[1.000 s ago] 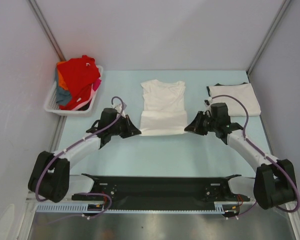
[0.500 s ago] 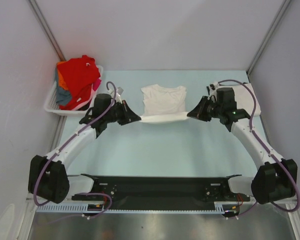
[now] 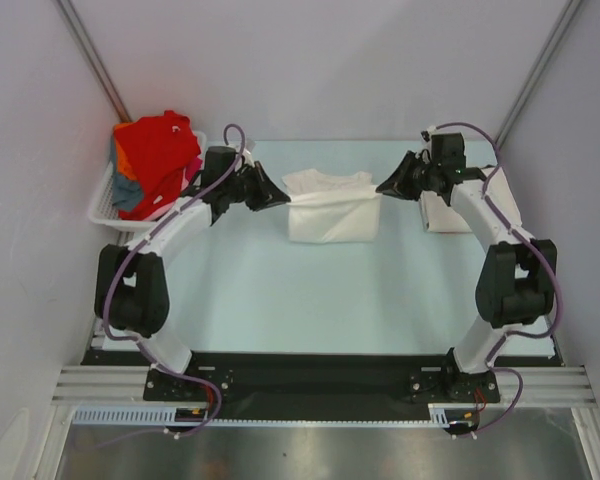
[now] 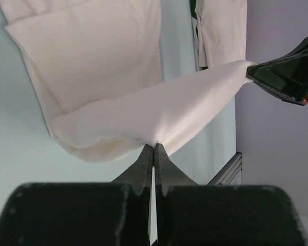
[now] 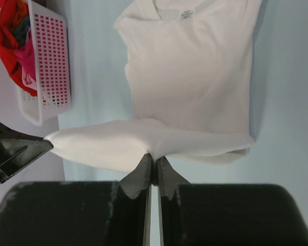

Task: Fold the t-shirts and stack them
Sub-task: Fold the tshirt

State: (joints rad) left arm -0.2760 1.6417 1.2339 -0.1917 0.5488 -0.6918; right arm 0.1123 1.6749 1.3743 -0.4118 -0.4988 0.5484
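A plain off-white t-shirt [image 3: 332, 208] lies at the middle of the table, collar away from the arms. My left gripper [image 3: 283, 198] is shut on the left corner of its hem, and my right gripper [image 3: 384, 188] is shut on the right corner. The hem hangs stretched between them above the shirt's body. The left wrist view shows the left gripper [image 4: 154, 146] pinching the cloth [image 4: 102, 56]. The right wrist view shows the right gripper [image 5: 153, 156] pinching it over the shirt [image 5: 195, 66]. A folded white t-shirt [image 3: 443, 213] lies at the right, partly behind my right arm.
A white slatted basket [image 3: 105, 212] stands at the far left with red [image 3: 155, 150], orange, blue-grey and pink t-shirts heaped in it. It also shows in the right wrist view [image 5: 51, 72]. Grey walls close the table at the left, back and right.
Both grippers have lifted the hem and carried it away from the arm bases, over the shirt's body toward the collar. The lower half of the shirt has come up off the table.
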